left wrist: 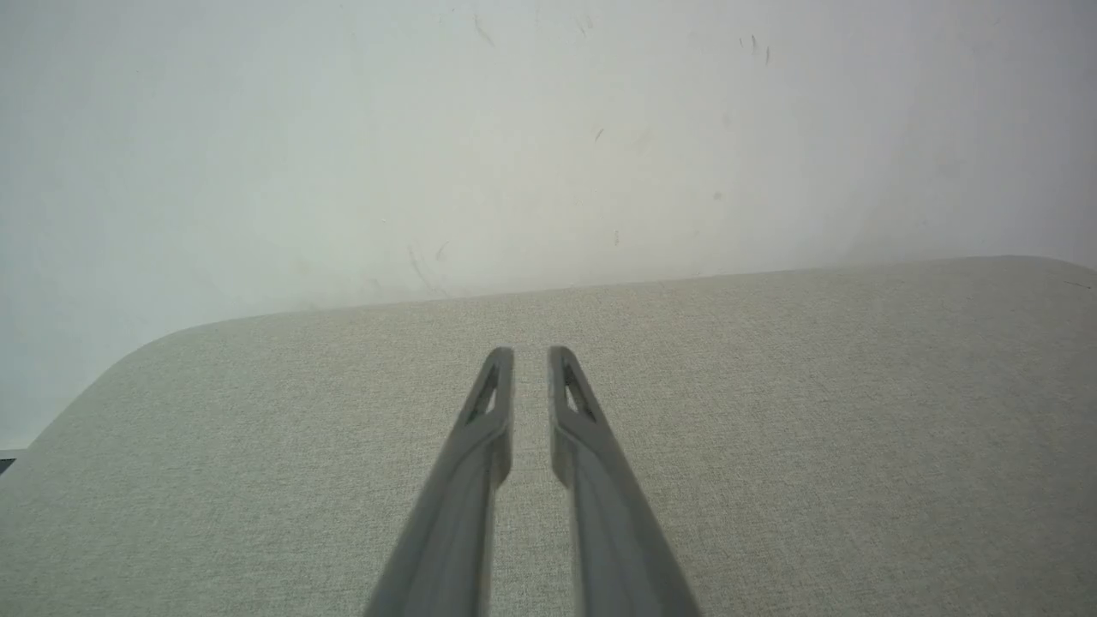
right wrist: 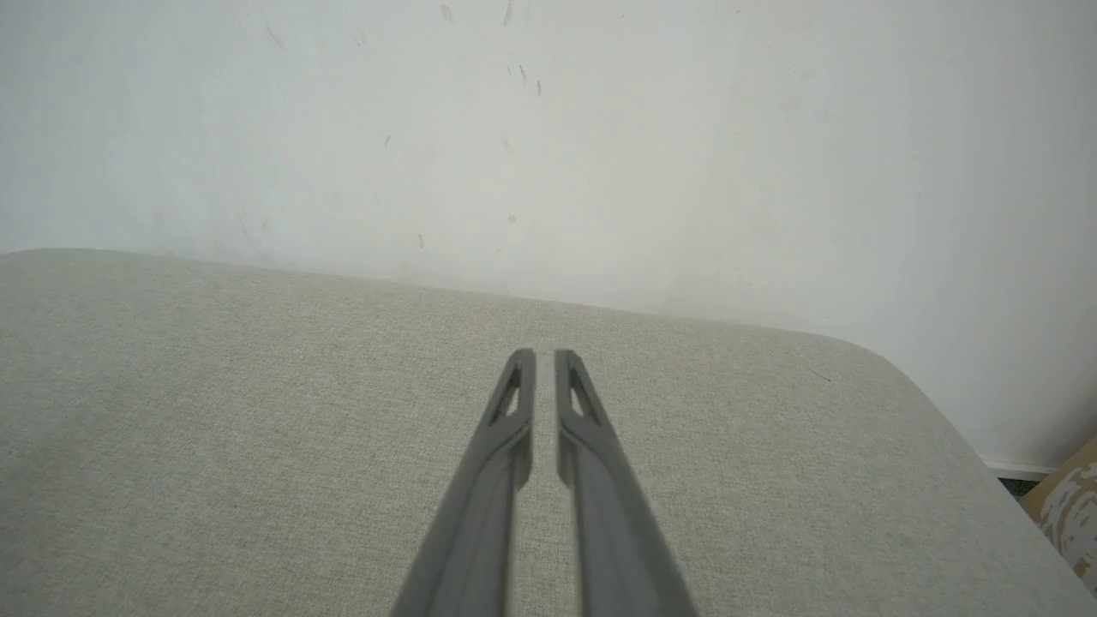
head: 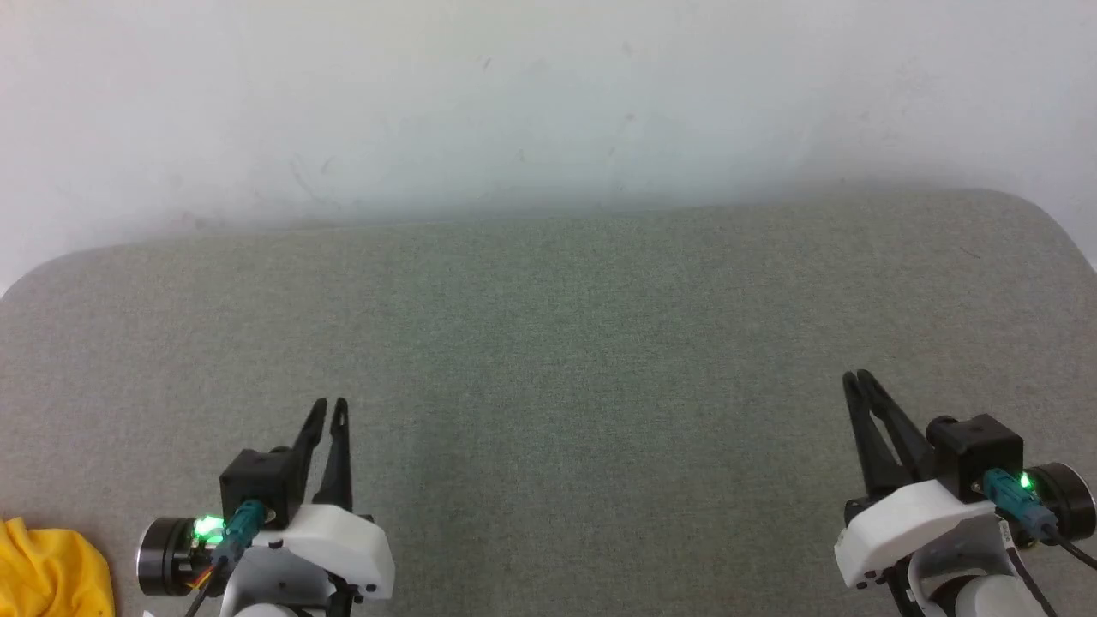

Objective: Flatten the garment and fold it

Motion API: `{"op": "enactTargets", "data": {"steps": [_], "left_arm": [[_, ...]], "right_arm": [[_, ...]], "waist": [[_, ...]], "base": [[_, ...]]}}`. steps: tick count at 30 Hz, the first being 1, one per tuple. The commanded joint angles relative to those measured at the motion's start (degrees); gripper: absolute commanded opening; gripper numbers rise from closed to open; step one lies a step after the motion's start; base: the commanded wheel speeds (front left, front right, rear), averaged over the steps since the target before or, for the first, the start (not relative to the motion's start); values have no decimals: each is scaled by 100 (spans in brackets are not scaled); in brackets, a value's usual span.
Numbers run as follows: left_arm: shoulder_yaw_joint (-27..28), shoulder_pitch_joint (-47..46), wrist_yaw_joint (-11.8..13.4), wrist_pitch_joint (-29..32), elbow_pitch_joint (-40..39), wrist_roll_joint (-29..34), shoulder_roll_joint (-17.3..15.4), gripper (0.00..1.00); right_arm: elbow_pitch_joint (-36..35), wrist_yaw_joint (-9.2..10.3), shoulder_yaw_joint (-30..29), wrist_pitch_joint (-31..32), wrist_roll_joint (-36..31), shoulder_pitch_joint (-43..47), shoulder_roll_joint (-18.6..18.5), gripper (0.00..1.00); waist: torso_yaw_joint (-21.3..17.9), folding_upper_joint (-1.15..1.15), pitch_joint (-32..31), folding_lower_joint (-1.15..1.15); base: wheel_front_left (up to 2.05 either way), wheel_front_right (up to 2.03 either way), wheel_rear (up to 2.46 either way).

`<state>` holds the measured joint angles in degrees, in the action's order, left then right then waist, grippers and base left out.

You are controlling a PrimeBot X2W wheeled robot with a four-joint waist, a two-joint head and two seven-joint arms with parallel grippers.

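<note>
A crumpled corner of the bright yellow garment (head: 47, 570) shows at the lower left edge of the head view, left of my left arm, with the rest cut off. My left gripper (head: 330, 404) hovers over the grey fabric surface to the garment's right, its fingers nearly together with nothing between them. The left wrist view shows that same narrow slit (left wrist: 531, 351). At the lower right, far from the garment, my right gripper (head: 859, 375) is likewise shut and empty, as its wrist view confirms (right wrist: 545, 353).
The grey fabric surface (head: 548, 343) has rounded far corners and meets a white scuffed wall (head: 548, 103) at the back. Past its right corner, a brown patterned object (right wrist: 1071, 510) stands low down.
</note>
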<state>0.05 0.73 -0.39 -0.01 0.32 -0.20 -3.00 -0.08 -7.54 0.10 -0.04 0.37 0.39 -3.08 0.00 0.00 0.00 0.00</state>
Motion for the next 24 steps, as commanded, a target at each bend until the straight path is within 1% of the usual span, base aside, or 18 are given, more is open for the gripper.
{"op": "enactTargets", "data": {"steps": [1,13,24], "left_arm": [[-1,0,0,-2,0,-2,0,100],[-41,-36,-24,-141,5,-183,1,100],[-38,-40,-2,-273,-3,-401,2,100]], "right_arm": [[0,0,-1,-1,2,0,0,100],[40,1,-77,-129,117,28,2,100],[-39,1,-134,-194,139,66,4,100]], "waist": [[0,0,0,0],[46,0,6,0],[279,0,-22,0]], "base": [[0,0,0],[0,0,0],[0,0,0]]}}
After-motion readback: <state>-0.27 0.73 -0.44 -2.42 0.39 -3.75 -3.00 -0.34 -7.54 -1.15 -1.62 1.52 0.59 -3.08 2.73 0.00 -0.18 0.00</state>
